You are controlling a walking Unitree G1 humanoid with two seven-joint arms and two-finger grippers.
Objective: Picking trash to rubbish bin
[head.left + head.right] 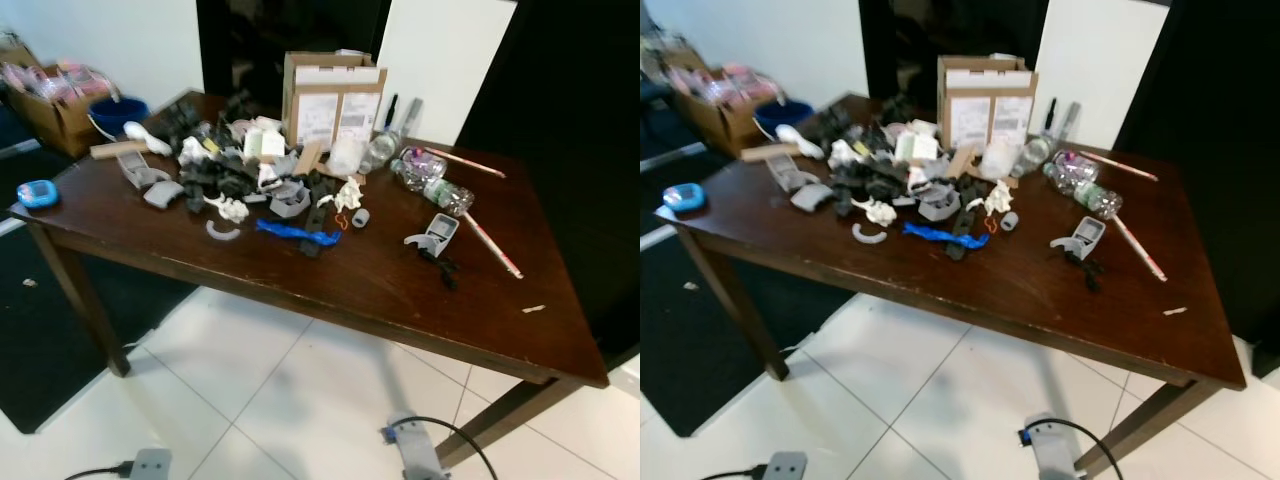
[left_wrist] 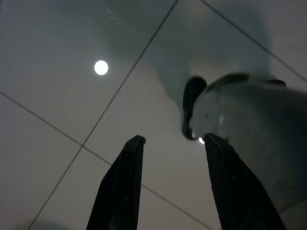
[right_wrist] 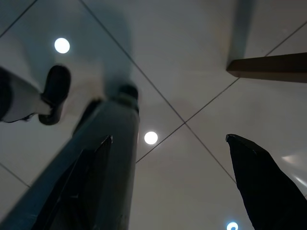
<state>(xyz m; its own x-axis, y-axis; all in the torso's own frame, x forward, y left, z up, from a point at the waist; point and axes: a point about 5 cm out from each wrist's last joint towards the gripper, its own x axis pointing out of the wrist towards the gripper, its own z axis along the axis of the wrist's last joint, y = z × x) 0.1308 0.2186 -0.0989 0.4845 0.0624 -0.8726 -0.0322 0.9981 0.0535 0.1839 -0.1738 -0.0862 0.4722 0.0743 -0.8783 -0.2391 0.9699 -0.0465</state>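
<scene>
A dark wooden table [image 1: 360, 290] stands before me with a heap of grey, black and white scraps [image 1: 240, 175] on it. A blue wrapper [image 1: 285, 231] lies at the front of the heap. Two crushed clear bottles [image 1: 430, 185] rest to the right, beside a grey clip-like piece [image 1: 437, 230] and thin pink sticks [image 1: 490, 240]. A cardboard box [image 1: 333, 100] stands at the back. My left gripper [image 2: 173, 138] hangs open over the white floor tiles, near my own leg. My right gripper [image 3: 169, 138] is open too, high over the floor by a table leg [image 3: 268, 67].
A small blue device [image 1: 37, 193] sits on the table's left corner. Beyond the table on the left are a blue tub [image 1: 118, 112] and a carton of clutter [image 1: 55, 100]. A black mat [image 1: 60, 350] covers the floor at left. White tiles [image 1: 300, 400] lie in front.
</scene>
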